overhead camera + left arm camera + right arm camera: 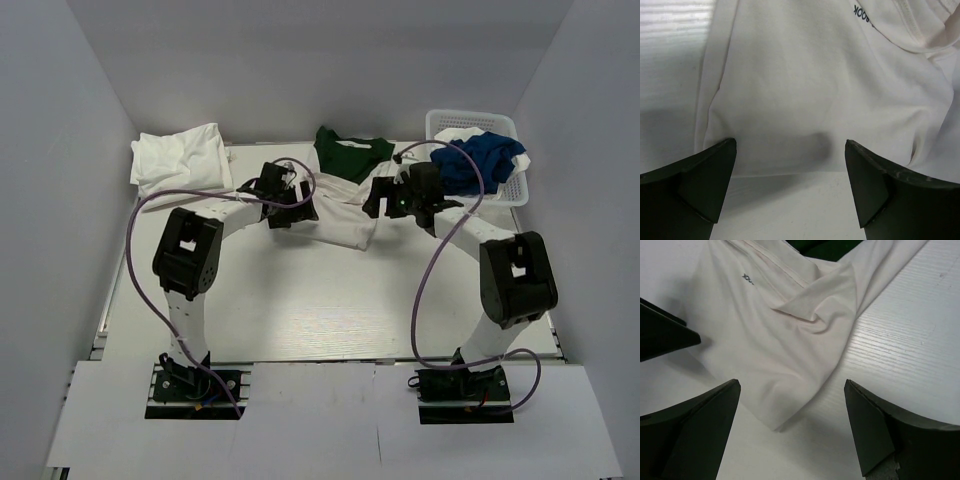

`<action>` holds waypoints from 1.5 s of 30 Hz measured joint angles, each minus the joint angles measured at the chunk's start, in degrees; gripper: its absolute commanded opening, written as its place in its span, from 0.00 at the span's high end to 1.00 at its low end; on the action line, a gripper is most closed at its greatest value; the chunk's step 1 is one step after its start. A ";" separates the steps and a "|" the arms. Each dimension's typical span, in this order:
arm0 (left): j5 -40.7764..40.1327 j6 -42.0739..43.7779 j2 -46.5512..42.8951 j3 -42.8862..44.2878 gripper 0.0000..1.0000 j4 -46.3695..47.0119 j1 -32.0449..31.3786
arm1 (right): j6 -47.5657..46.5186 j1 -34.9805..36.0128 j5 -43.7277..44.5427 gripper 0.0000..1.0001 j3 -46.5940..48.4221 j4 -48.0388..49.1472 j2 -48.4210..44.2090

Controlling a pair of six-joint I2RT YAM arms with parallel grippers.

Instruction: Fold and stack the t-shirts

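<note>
A white t-shirt with small black lettering (pixel 340 212) lies partly folded in the middle of the table. It partly overlaps a dark green t-shirt (pixel 352 153) behind it. My left gripper (pixel 292 212) is open at the white shirt's left edge; its wrist view shows the hem (pixel 805 125) between the spread fingers. My right gripper (pixel 372 205) is open at the shirt's right corner (pixel 790 390). A stack of folded white t-shirts (pixel 180 160) sits at the back left. A royal blue t-shirt (pixel 485 160) lies heaped in the basket.
A white plastic mesh basket (pixel 510 190) stands at the back right, holding the blue shirt and some white cloth. White walls enclose the table on three sides. Purple cables loop above both arms.
</note>
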 measured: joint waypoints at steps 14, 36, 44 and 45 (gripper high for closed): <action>-8.17 -2.89 -13.55 -14.19 0.00 -5.84 2.43 | 6.67 5.53 -1.60 0.10 -10.73 -1.66 -1.40; -0.48 -2.43 -4.90 -11.26 1.00 2.56 3.85 | 9.27 8.31 3.32 1.00 -8.72 0.94 3.85; -1.49 -3.28 -15.89 -24.55 1.00 3.52 2.95 | 9.25 10.03 2.67 1.00 -16.11 -3.58 -4.42; -1.36 -3.39 -17.46 -25.99 1.00 3.06 2.62 | 9.20 10.58 2.40 1.00 -17.09 -4.55 -5.75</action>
